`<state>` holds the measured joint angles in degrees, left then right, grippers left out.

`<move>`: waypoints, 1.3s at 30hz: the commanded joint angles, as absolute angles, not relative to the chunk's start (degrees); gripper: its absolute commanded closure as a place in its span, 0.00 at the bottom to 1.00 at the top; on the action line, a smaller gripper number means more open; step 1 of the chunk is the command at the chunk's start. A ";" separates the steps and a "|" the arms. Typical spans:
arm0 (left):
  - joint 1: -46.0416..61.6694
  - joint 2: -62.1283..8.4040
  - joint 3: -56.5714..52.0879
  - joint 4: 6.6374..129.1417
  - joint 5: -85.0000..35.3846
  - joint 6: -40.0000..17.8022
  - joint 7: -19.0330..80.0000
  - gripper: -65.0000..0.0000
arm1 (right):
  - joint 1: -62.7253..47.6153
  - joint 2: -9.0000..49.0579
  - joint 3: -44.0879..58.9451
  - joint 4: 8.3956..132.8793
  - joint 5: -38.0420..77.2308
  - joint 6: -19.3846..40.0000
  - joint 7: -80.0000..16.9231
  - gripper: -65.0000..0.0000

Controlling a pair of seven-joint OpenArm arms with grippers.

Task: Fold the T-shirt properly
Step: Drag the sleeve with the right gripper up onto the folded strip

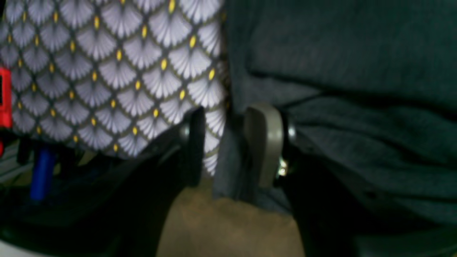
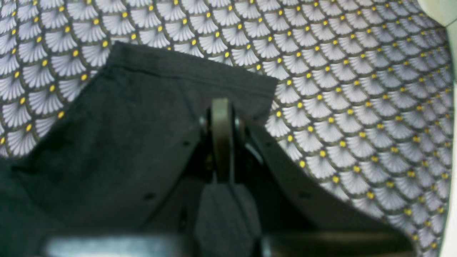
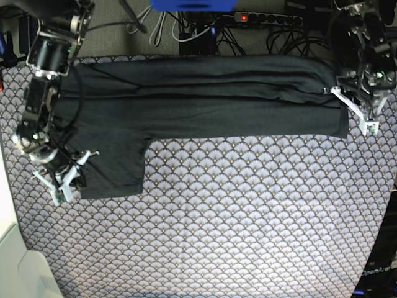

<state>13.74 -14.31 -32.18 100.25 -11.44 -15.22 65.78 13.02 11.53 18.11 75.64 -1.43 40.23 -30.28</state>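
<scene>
The dark T-shirt (image 3: 205,99) lies as a long folded band across the far side of the table, and one sleeve (image 3: 111,167) hangs toward the near left. My right gripper (image 3: 65,180) sits at that sleeve's outer corner. In the right wrist view its fingers (image 2: 221,107) are pressed together, shut on nothing above the sleeve's fabric (image 2: 125,142). My left gripper (image 3: 355,112) is at the shirt's right end. In the left wrist view it is open (image 1: 228,110), with the shirt's edge (image 1: 357,107) lying between the black finger (image 1: 194,146) and the grey pad (image 1: 264,142).
A scale-patterned tablecloth (image 3: 236,211) covers the table. Behind the far edge are a power strip (image 3: 260,17), cables and a blue object (image 3: 192,5). A white surface (image 3: 15,261) borders the near left corner.
</scene>
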 commanded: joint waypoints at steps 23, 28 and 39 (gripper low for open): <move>13.76 -15.08 -32.57 101.23 -11.47 -15.08 65.45 0.65 | 27.56 17.63 18.42 46.99 -0.75 40.00 -23.60 0.51; 13.76 -15.08 -32.57 101.23 -11.47 -15.08 65.45 0.65 | 27.12 17.80 18.42 45.76 -0.75 40.00 -22.64 0.50; 13.67 -15.08 -32.57 101.23 -11.47 -15.08 65.45 0.65 | 23.87 17.27 18.15 46.02 -0.66 40.00 -22.90 0.69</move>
<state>14.06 -14.28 -32.21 100.25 -11.44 -15.22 66.00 23.16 16.69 18.20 45.36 -0.64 39.64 -22.17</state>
